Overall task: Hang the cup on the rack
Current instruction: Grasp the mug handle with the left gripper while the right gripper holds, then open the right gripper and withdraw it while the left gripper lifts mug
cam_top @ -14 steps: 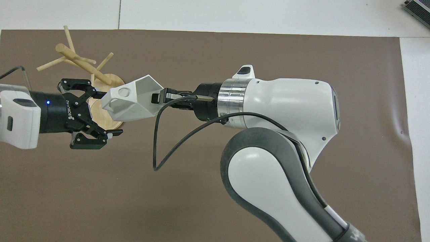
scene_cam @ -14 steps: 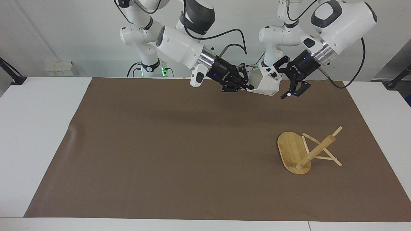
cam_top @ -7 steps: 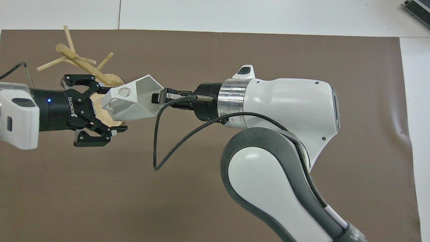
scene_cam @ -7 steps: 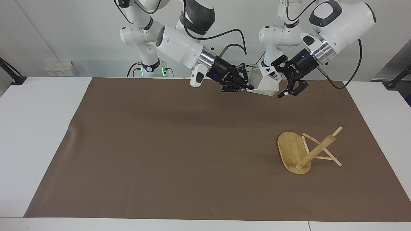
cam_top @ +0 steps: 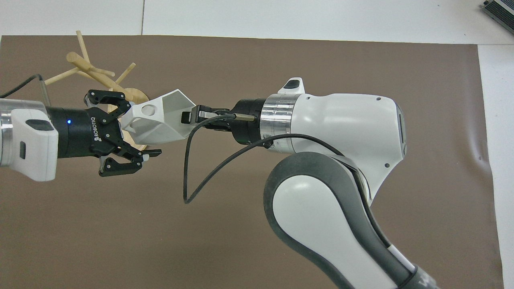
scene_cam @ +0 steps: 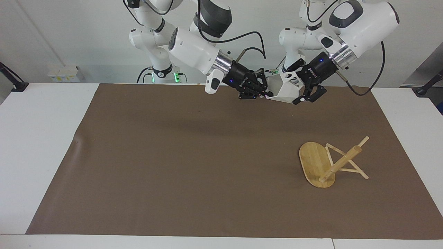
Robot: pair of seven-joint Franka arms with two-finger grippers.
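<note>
Big picture first: your brown mat (scene_cam: 193, 162) carries only the rack (scene_cam: 330, 162), and it's tipped over, base on edge and post slanting down with pegs touching the mat, sitting around 4 o'clock in the facing view toward the left arm's end. So hanging isn't possible until that thing gets stood up. Now the change: over the last second your left gripper (cam_top: 127, 134) has edged slightly further in from the 9 o'clock side of the overhead view and still brackets the cup (cam_top: 158, 122), fingers spread wide, one by the handle end and one under the body; I can't tell if either is touching yet. The right gripper (scene_cam: 263, 93) hasn't budged, clamped on the cup's rim and holding it up in the air over the mat's robot-side edge. Looks to me like a mid-air handover setting up, so you probably want the left closing before the right lets go.
</note>
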